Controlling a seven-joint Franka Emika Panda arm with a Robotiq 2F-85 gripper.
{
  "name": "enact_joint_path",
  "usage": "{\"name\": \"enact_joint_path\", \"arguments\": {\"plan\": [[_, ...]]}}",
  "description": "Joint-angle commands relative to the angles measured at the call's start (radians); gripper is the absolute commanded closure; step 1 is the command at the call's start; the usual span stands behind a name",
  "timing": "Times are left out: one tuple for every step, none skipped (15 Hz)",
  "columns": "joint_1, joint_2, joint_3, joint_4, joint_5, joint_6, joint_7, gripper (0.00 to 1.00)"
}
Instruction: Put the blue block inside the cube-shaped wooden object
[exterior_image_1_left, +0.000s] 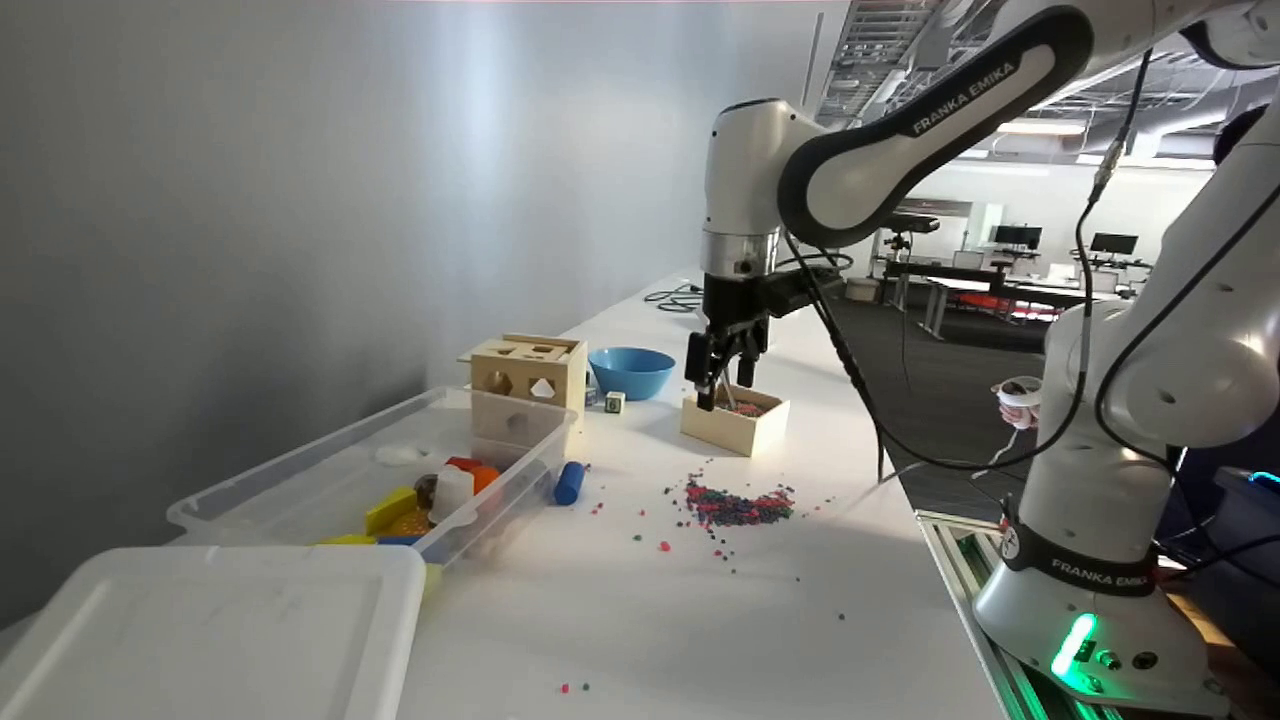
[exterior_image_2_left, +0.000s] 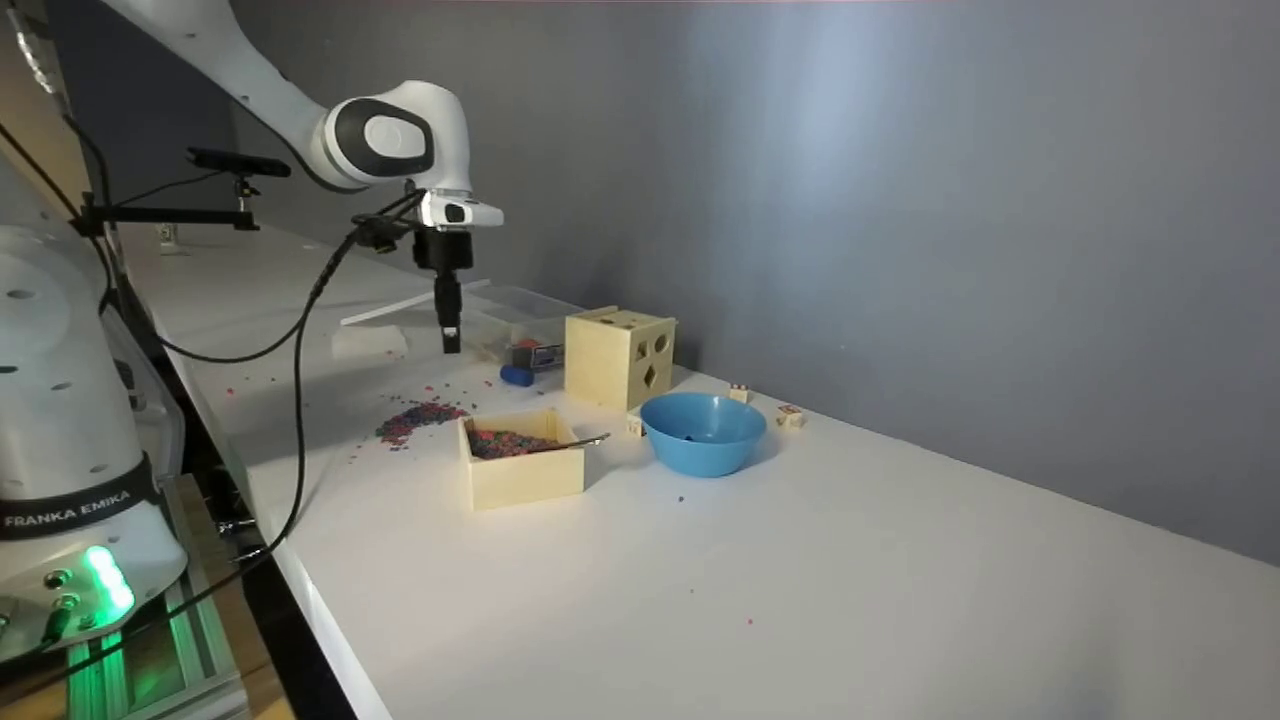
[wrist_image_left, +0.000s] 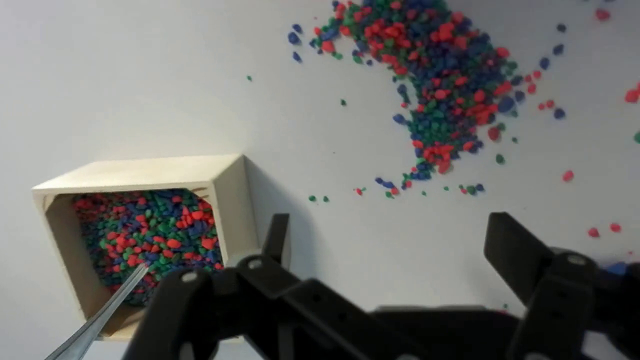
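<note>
The blue block is a small dark-blue cylinder (exterior_image_1_left: 569, 483) lying on its side on the white table, beside the clear bin. It also shows in an exterior view (exterior_image_2_left: 517, 376) near the wooden cube, and a blue bit of it (wrist_image_left: 617, 268) seems to show at the right edge of the wrist view, partly behind a finger. The pale wooden cube (exterior_image_1_left: 574, 385) with shaped holes stands against the bin, near the wall; it also shows in an exterior view (exterior_image_2_left: 598, 362). My gripper (wrist_image_left: 387, 225) is open and empty above the table, between the low wooden box and the blue block.
A low open wooden box (exterior_image_1_left: 720, 430) holds coloured pebbles and a metal utensil (wrist_image_left: 102, 315). A pebble pile (exterior_image_1_left: 738, 508) lies loose nearby. A light-blue bowl (exterior_image_2_left: 703, 447) and small letter blocks (exterior_image_2_left: 790, 416) stand near the cube. A clear bin (exterior_image_1_left: 330, 440) and white lid (exterior_image_1_left: 240, 640) lie along the wall.
</note>
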Motion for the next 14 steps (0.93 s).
{"name": "enact_joint_path", "arguments": {"plan": [[-0.022, 0.086, 0.009, 0.051, 0.034, 0.084, 0.161, 0.00], [-0.026, 0.092, 0.010, 0.055, 0.027, 0.105, 0.212, 0.00], [-0.008, 0.060, -0.001, 0.027, 0.007, 0.074, 0.139, 0.00], [-0.010, 0.072, -0.002, 0.036, 0.006, 0.088, 0.170, 0.00], [-0.010, 0.081, -0.003, 0.042, 0.006, 0.094, 0.187, 0.00], [-0.011, 0.084, -0.004, 0.045, 0.006, 0.095, 0.195, 0.00], [-0.011, 0.085, -0.004, 0.047, 0.006, 0.095, 0.198, 0.00], [-0.023, 0.099, 0.015, 0.040, -0.007, 0.139, 0.296, 0.00], [-0.026, 0.116, 0.025, 0.036, 0.006, 0.173, 0.381, 0.00], [-0.022, 0.129, 0.027, 0.036, 0.015, 0.190, 0.434, 0.00], [-0.021, 0.146, 0.033, 0.028, 0.008, 0.235, 0.500, 0.00], [-0.021, 0.166, 0.039, 0.022, 0.003, 0.271, 0.565, 0.00], [-0.018, 0.186, 0.045, 0.016, 0.001, 0.304, 0.631, 0.00], [-0.015, 0.210, 0.052, 0.008, -0.005, 0.346, 0.702, 0.00]]}}
